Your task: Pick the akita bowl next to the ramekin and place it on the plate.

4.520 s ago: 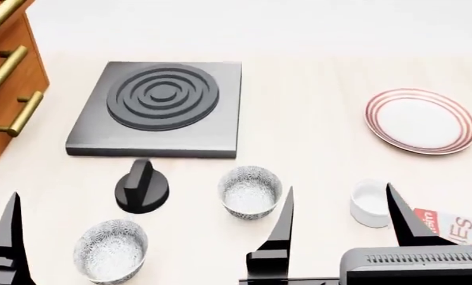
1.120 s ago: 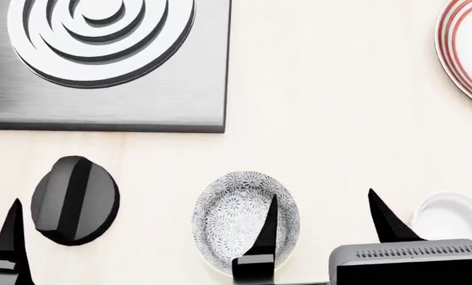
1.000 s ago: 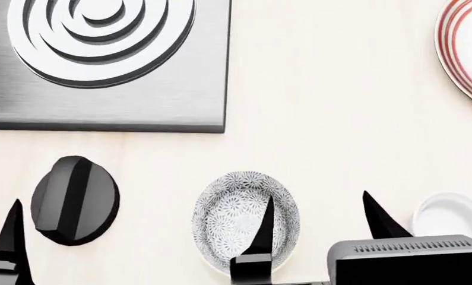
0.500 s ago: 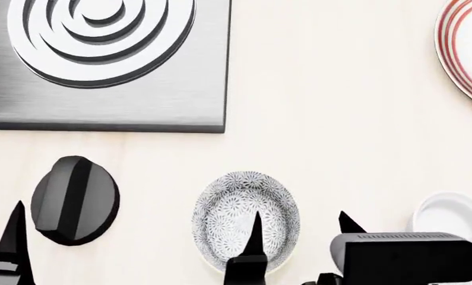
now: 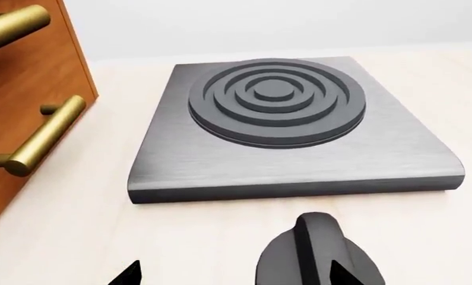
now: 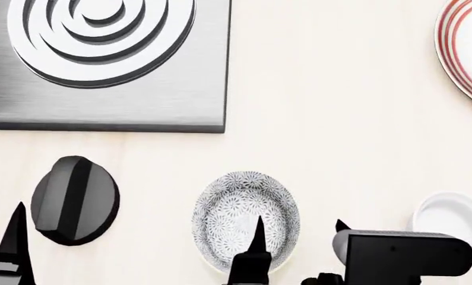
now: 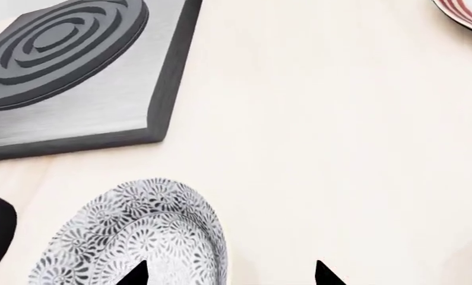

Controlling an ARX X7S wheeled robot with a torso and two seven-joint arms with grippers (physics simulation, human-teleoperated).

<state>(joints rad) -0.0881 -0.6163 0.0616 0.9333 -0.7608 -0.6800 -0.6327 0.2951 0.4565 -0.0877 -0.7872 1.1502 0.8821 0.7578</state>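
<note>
The akita bowl (image 6: 234, 217) (image 7: 133, 234), grey-and-white floral, stands upright on the pale counter, with the white ramekin (image 6: 455, 215) to its right at the head view's edge. My right gripper (image 6: 299, 228) (image 7: 230, 274) is open and straddles the bowl's right rim, with one fingertip over the inside and the other outside it. Nothing is gripped. A part of the red-ringed plate (image 6: 467, 50) (image 7: 467, 9) shows far right at the back. My left gripper (image 5: 236, 276) is open and empty, near the black knob.
A grey stove plate with a ringed burner (image 6: 101, 59) (image 5: 287, 130) (image 7: 62, 71) lies at the back left. A black knob (image 6: 73, 199) (image 5: 315, 255) sits left of the bowl. A wooden drawer front with brass handles (image 5: 29, 89) stands at the far left.
My right gripper has sunk toward the bowl and its fingertips show shorter in the head view. The head view came much closer than 4.5 s ago. The bowl has not moved.
</note>
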